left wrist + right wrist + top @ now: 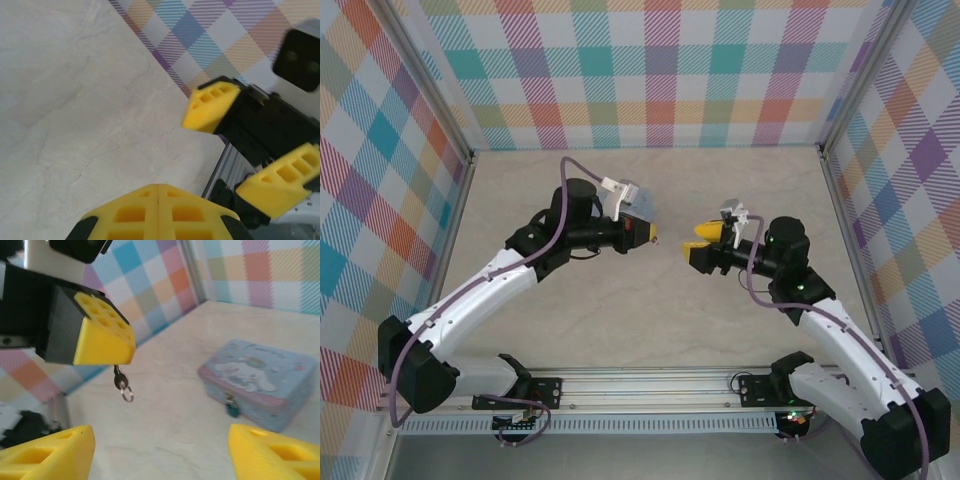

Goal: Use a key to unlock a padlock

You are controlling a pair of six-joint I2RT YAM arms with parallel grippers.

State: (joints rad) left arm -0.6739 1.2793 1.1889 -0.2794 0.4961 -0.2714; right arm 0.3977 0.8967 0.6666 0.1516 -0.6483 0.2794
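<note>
My left pincer (pixel 106 342): the two yellow tips are pressed together. They pinch the top of the key. The pincer is up in the air, close to the tin and not touching it.

The key (pixel 119 379): it is thin and dark, and it hangs straight down from my left pincer's tips. A little ring (pixel 128 394) swings at its low end. It is in the air, off to the side of the tin. It does not touch the tin or the padlock.

The padlock (pixel 231 408): it is tiny, dark and bluish. It hangs at the middle of the tin's front side, low down by the clasp. It is too small for me to tell if it is locked.

The tin (pixel 260 372): it is pale blue with a white cartoon dog on the lid. It lies flat on the table with the lid on top.

My right pincer (pixel 212 155): the two yellow fingers (pixel 209 106) are wide apart, with nothing between them. It is in the air and faces my left pincer tip to tip. It is further from the tin than my left pincer is.

The table (pixel 620 320): it is pale and looks like stone, and the tin rests on it.

The walls (pixel 660 60): they have bright checks and stand behind the tin and on both sides of it.
</note>
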